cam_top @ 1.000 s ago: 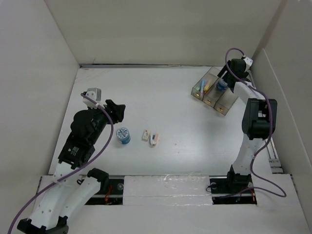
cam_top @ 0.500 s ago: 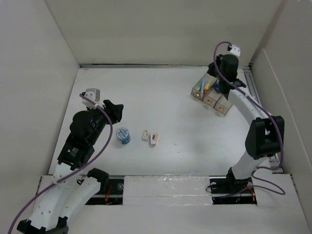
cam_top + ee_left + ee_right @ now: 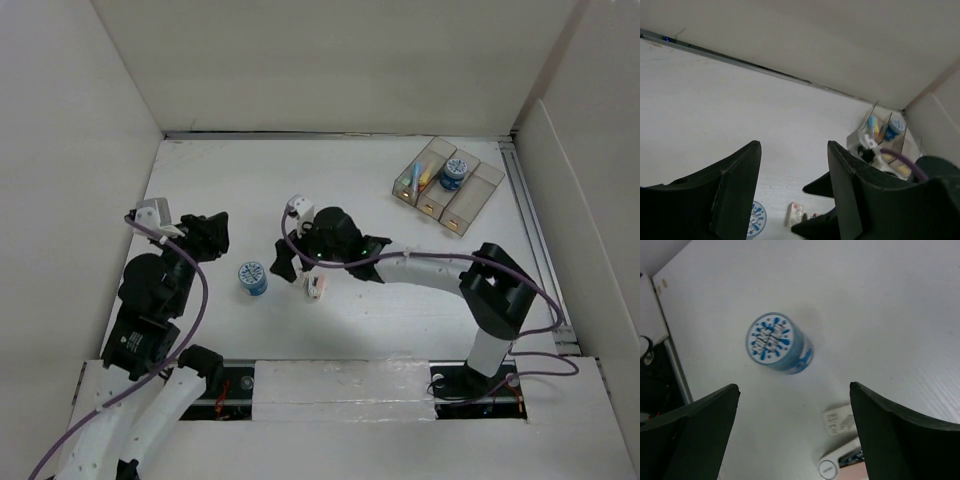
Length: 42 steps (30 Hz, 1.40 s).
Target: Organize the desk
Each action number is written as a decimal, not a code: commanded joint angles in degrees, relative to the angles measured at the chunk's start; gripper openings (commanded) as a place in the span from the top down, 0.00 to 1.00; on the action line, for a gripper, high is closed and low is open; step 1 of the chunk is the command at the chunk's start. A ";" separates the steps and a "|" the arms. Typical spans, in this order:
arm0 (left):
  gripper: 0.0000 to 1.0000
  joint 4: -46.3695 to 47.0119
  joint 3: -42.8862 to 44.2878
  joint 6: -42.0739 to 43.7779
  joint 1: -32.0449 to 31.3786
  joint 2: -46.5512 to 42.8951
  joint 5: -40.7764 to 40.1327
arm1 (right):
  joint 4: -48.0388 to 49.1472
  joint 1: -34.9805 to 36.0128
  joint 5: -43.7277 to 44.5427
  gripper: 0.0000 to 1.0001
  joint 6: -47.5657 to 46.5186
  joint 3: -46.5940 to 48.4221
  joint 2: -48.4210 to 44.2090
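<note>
The white desk (image 3: 370, 215) holds a blue-and-white patterned cylinder (image 3: 252, 278), which also shows in the right wrist view (image 3: 777, 344). Just to its right lie two small white items (image 3: 316, 288), seen in the right wrist view too (image 3: 840, 420). My right gripper (image 3: 295, 268) is open and empty, reaching across and hovering over these items, close to the cylinder; in its own view (image 3: 794, 387) the items lie near the right finger. My left gripper (image 3: 218, 232) is open and empty, left of the cylinder and raised (image 3: 794, 145).
A three-compartment tan tray (image 3: 470, 205) stands at the back right with a second blue cylinder (image 3: 453, 175) in its middle compartment and coloured pieces in the left one. Beige walls surround the desk. A metal rail runs along the right edge.
My right arm has swung from the tray at the back right to the small items in the middle of the desk. My left arm has shifted slightly left.
</note>
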 commanded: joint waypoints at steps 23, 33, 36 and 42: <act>0.44 1.72 -0.24 -1.46 0.24 -2.76 -4.51 | -5.03 11.08 10.71 0.18 -5.37 22.24 21.29; 0.44 1.98 -0.24 -1.28 0.24 -2.59 -3.72 | 2.60 6.00 15.83 0.60 0.78 13.58 7.62; 0.44 1.98 -0.32 -1.11 0.24 -2.41 -3.02 | 5.60 -2.85 12.65 0.60 3.86 9.25 -0.91; 0.44 2.60 -0.41 -0.32 0.24 -1.54 -0.12 | 3.59 -21.68 15.55 0.58 10.01 -0.86 -12.10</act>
